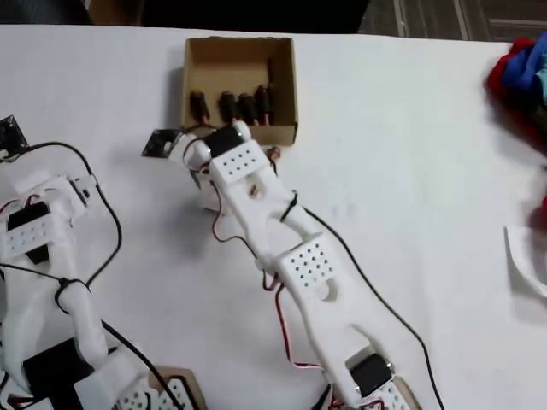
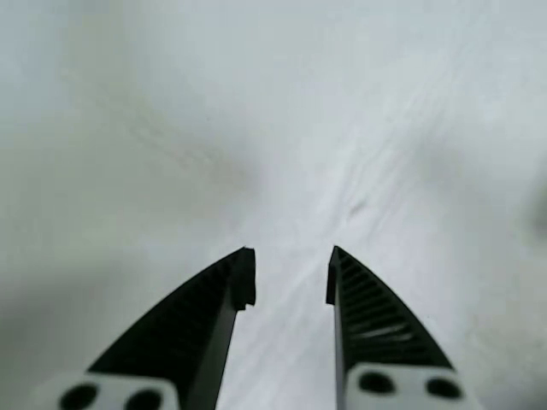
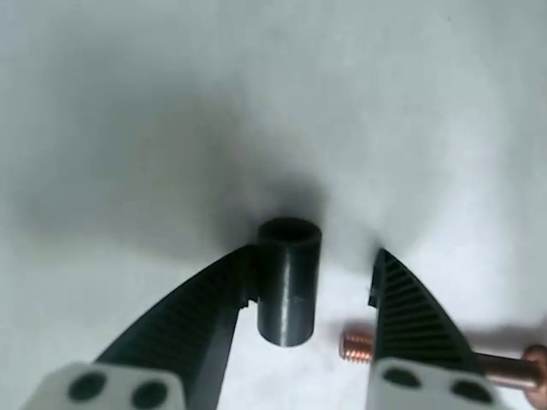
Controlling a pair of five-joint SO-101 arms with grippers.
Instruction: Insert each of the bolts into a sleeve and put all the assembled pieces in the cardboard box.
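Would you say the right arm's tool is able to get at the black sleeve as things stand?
Probably yes: the black sleeve stands upright on the table between the open fingers of the right tool, with nothing over it. The copper bolt lying by one finger might get nudged as they shut.

readable text | I can make out none from here: no lettering, numbers or signs | cardboard box [image 1: 282, 132] walls look plain brown to me | table [image 1: 410, 128] surface plain white
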